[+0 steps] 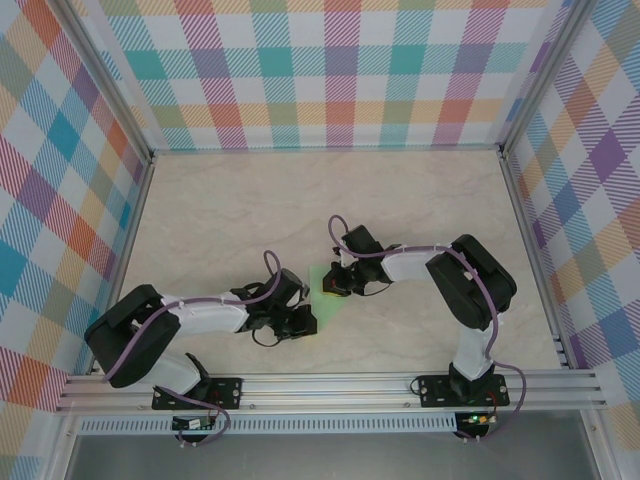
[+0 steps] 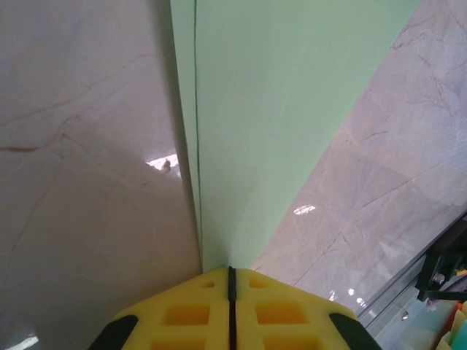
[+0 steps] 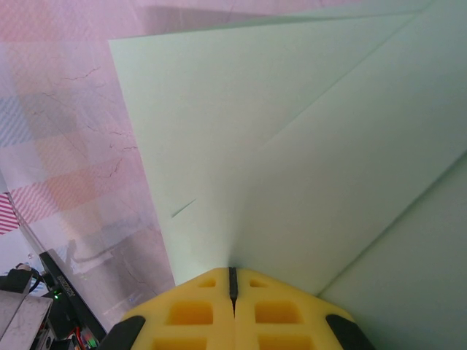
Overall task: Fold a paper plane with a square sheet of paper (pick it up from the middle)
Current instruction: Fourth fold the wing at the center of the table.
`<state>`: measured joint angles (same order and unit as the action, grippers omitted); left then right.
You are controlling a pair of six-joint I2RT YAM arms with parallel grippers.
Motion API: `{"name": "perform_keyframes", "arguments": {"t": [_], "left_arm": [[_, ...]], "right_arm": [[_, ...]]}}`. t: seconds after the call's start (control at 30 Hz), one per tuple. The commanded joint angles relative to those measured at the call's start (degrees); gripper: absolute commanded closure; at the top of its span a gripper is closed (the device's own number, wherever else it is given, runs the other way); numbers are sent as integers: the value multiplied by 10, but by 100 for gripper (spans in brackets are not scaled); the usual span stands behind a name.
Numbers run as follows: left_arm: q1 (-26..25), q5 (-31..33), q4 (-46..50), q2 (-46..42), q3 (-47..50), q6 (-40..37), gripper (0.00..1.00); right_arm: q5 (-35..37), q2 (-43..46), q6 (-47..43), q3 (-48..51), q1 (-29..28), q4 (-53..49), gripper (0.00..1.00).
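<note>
A pale marble-patterned counter is enclosed by colourful checked walls, with an aluminium rail along its near edge.

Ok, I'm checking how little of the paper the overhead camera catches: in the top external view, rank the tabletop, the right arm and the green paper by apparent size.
1. tabletop, largest by far.
2. right arm.
3. green paper, just a small visible patch.

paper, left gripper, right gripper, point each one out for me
paper [image 2: 277,109], left wrist view, flat green face right of the crease
left gripper [image 2: 230,271], left wrist view, seam between its yellow fingertips
right gripper [image 3: 232,271], right wrist view, seam between its yellow fingertips
</note>
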<state>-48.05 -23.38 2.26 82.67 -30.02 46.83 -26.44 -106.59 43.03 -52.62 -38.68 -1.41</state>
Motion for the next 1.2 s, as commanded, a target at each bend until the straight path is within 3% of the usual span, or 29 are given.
{"name": "perform_keyframes", "arguments": {"t": [0.0,0.3,0.47,0.77,0.97,1.17], "left_arm": [[-13,-16,111,-21,22,-16,92],[-14,4,161,-95,-7,-27,92],[1,71,178,-107,-37,-26,91],[38,107,122,-4,-122,-41,78],[43,118,127,87,-179,-56,76],[44,143,158,118,-203,-65,75]], "right_arm": [[73,-29,-6,18,-1,-66,98],[73,-25,-1,14,0,-68,98],[63,-14,-1,7,-1,-67,97],[57,16,-8,-44,-1,-99,93],[50,30,18,-53,-1,-83,91],[124,89,40,-41,4,-142,83]]}}
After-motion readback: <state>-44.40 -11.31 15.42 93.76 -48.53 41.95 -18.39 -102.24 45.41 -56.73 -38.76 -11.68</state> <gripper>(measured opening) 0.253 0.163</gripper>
